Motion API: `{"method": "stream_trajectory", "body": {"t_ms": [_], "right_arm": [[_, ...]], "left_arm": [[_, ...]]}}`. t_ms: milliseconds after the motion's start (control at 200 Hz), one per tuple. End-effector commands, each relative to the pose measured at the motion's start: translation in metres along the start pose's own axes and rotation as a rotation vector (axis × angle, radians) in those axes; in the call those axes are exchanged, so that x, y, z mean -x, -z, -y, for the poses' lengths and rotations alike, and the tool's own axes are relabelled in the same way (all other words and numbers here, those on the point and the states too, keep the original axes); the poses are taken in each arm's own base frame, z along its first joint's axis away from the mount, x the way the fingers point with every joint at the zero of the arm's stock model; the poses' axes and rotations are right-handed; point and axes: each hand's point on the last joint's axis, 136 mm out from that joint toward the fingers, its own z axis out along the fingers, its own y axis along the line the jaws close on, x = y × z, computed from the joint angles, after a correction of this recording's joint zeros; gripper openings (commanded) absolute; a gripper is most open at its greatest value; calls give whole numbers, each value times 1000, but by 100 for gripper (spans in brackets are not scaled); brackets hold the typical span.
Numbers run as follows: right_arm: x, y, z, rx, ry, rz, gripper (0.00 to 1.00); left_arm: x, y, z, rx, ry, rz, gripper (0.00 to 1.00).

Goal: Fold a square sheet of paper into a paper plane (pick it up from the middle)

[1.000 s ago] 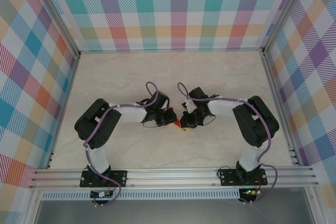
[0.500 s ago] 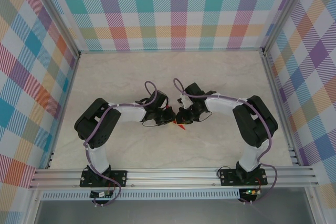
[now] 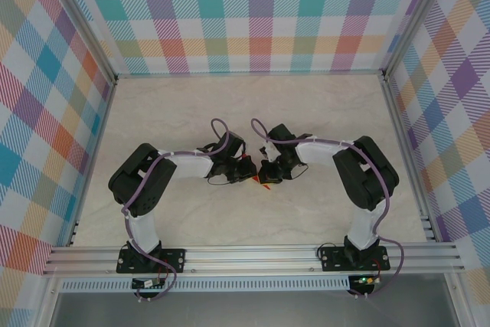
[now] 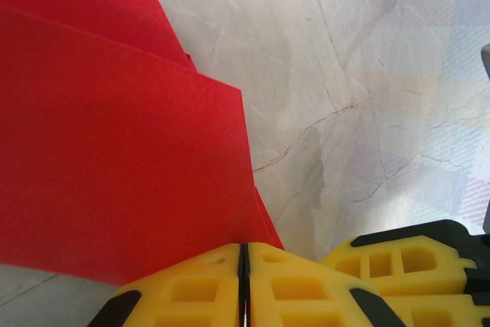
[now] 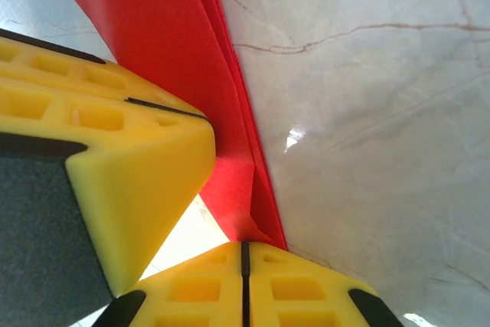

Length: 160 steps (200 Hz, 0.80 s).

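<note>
Checked pastel walls (image 3: 260,13) box in the cell, well away from the red paper sheet (image 4: 115,151) on every side. The marbled table (image 3: 191,105) lies under the sheet, which sits near the table's middle in the overhead view. The left arm (image 3: 153,181) reaches in from the sheet's left and the right arm (image 3: 360,178) from its right, so both wrists crowd over it.

The left gripper (image 4: 243,254) is closed, and a layered edge of the sheet runs into the seam between its yellow pads. The right gripper (image 5: 245,250) is also clamped, pinching a creased corner where several red layers stack. A finger of the other gripper sits just beside that pinch.

The sheet already shows overlapping flaps, so I judge I'm mid-fold, pressing or holding a crease, not picking up. I see no pointed dart shape yet. For the next move I'd want one side kept pinned while the other lets go and re-grips a free flap. The layers look thin and could slip or tear.
</note>
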Motion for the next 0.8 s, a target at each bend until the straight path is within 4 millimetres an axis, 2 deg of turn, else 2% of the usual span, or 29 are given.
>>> {"method": "stream_trajectory", "body": {"t_ms": [0,240,360,440,655,795], "right_arm": [[-28,-7,25,-70,-33,-64,8],[-55,2,32,-54,-51,-82,8],[-60,7,31,-54,-45,-80,7],[-54,12,24,-32,-24,-58,8],[-18,37,-24,119,71,72,9],[-5,28,-23,116,61,68,9]], "left_arm": [[-11,-8,-51,172,66,-21,10],[-11,-9,-53,187,70,-26,10],[-11,-10,-53,185,69,-29,10],[-11,-10,-50,175,65,-31,10],[-11,-10,-47,159,63,-34,10],[-10,-10,-44,148,62,-35,10]]}}
